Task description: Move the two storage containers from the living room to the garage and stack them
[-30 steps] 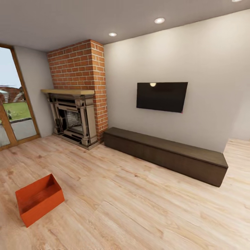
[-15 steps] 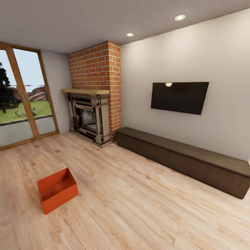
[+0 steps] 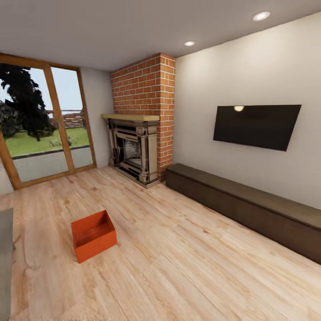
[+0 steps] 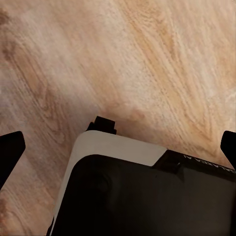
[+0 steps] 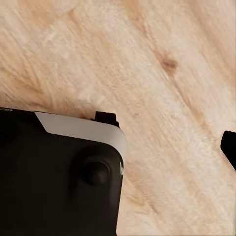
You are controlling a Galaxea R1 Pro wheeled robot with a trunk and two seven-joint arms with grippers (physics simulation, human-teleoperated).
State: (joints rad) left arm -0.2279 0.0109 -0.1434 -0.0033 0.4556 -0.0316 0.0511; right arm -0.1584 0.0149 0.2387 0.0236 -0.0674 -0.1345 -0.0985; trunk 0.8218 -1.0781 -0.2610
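Only one storage container [image 3: 93, 235], sofa-edge [image 3: 5, 263] cropped.

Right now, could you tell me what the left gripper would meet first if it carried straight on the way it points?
Probably the light wood-plank floor: the left gripper points down at bare planks, its fingers spread, beside the robot's dark base. How far is unclear.

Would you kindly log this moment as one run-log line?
room: living room | bin: on wood floor, upright, empty | left gripper: open, empty | right gripper: unclear | phase: approaching bin
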